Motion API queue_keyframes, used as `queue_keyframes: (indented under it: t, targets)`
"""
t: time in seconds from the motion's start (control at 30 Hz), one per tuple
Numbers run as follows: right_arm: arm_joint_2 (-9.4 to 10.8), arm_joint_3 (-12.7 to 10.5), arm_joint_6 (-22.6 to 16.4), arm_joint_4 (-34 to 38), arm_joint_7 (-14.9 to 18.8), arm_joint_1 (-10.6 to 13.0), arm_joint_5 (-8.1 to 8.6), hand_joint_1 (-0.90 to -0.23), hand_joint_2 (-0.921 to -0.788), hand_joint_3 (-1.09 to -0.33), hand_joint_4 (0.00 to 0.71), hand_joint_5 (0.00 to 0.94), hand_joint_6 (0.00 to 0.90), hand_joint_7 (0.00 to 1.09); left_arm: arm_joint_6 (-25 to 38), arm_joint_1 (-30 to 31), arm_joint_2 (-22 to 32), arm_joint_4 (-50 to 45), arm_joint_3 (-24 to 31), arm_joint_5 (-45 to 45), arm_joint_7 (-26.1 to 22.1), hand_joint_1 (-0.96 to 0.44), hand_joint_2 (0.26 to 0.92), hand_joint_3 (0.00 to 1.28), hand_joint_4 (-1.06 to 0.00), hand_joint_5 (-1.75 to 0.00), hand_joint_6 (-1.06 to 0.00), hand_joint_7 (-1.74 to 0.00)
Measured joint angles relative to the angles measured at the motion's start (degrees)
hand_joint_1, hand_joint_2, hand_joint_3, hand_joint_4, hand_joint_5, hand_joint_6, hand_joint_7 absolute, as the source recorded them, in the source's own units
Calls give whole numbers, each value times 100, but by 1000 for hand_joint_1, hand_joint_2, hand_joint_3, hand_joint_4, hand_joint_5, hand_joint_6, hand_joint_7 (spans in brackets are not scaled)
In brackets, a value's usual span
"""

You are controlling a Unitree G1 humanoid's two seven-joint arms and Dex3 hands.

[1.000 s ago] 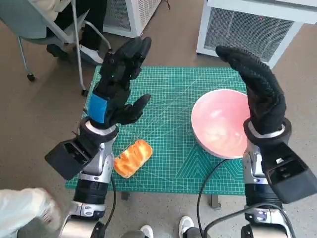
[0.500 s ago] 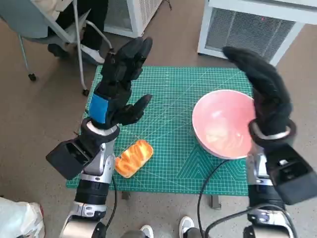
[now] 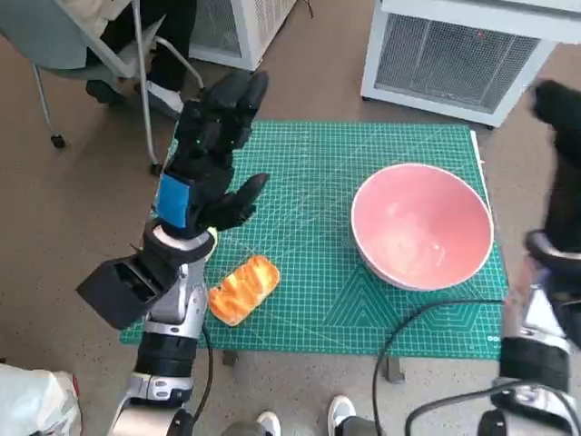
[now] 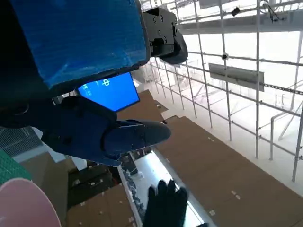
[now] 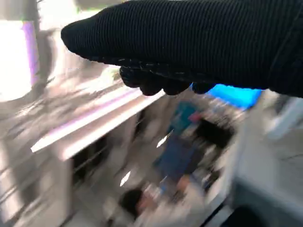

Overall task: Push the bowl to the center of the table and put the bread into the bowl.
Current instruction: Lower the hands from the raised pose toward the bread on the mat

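Observation:
A pink bowl (image 3: 422,225) stands on the right half of the green cutting mat (image 3: 318,163), empty inside; its rim (image 4: 21,198) shows in a corner of the left wrist view. An orange-brown bread (image 3: 243,288) lies near the mat's front left corner. My left hand (image 3: 211,154) hovers raised over the mat's left side, fingers spread, holding nothing, just beyond the bread. My right hand (image 3: 567,163) is out past the table's right edge, blurred and partly cut off; its gloved fingers (image 5: 161,85) show in the right wrist view with nothing in them. Its gloved fingers (image 4: 165,205) also appear in the left wrist view.
A white grilled cabinet (image 3: 458,54) stands behind the table at the back right. A chair (image 3: 82,45) with a seated person's legs is at the back left. A black cable (image 3: 399,327) loops over the table's front edge. A person (image 5: 180,142) appears blurred in the right wrist view.
My right hand has swung away from above the bowl's right rim to beyond the table's right edge. The left hand has hardly moved. Bowl and bread stay where they were.

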Motion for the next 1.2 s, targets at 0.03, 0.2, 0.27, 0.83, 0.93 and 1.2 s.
queue_keyframes:
  t: [0.03, 0.2, 0.27, 0.83, 0.93, 1.2]
  targets:
    - [-50, -47, -9, 191, -67, -11, -11, -546, -921, -733, 273, 3, 207, 243, 2, 1, 0, 0, 4, 0, -5, -465, 921, 424, -207, 0, -23, -561]
    - [-278, -154, 48, 1109, -345, -130, -99, -534, -921, -748, 267, 1, 203, 226, 8, 2, 1, 0, 34, -6, -28, -472, 921, 424, -208, -1, -26, -557]
    - [-362, -168, 133, 1423, -430, -195, -150, -511, -921, -762, 253, 1, 203, 215, 14, 3, 2, 0, 48, -10, -35, -476, 921, 424, -207, 0, -26, -554]
    - [-456, -92, 1551, 2917, -840, -423, -330, -461, -921, -805, 195, 1, 221, 97, 101, 151, 70, -65, 182, -59, -15, -500, 921, 386, -220, -3, -96, -437]
    - [-339, -55, 1792, 2988, -922, -432, -370, -459, -921, -810, 194, 1, 223, 91, 101, 204, 110, -79, 215, -44, 24, -500, 921, 384, -224, -3, -111, -415]
    - [96, -34, 2422, 3084, -997, -531, -426, -444, -921, -823, 202, 4, 230, 80, 99, 343, 213, -305, 309, 22, 163, -494, 921, 371, -234, -3, -179, -325]
